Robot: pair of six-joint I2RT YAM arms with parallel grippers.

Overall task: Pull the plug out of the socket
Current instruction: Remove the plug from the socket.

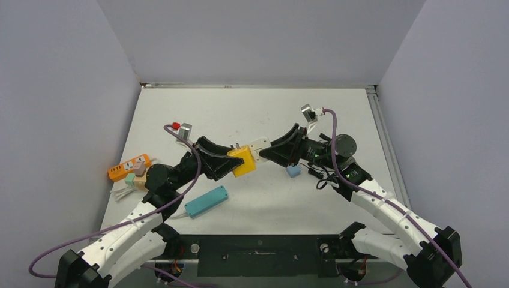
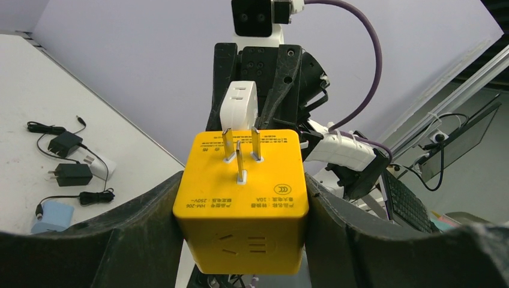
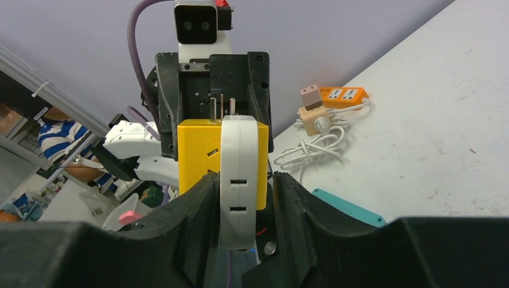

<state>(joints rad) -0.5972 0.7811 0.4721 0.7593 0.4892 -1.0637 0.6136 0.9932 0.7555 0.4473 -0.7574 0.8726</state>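
The socket, a yellow cube (image 1: 243,162), hangs above the table with my left gripper (image 1: 235,164) shut on its two sides. The left wrist view shows the cube (image 2: 243,198) clamped between the dark fingers (image 2: 144,228), its metal pins facing the camera. A white plug (image 1: 259,146) sits pushed into the cube's far face. My right gripper (image 1: 265,153) reaches in from the right and straddles it. In the right wrist view one finger (image 3: 201,198) lies against the plug (image 3: 240,174), while a thin gap with yellow showing separates the other finger from it.
An orange power strip (image 1: 129,166) lies at the left table edge with beige adapters and a coiled white cable (image 1: 135,182) beside it. A teal strip (image 1: 206,201) lies near the front. A small blue adapter (image 1: 293,171) and black chargers (image 2: 66,144) sit under the right arm.
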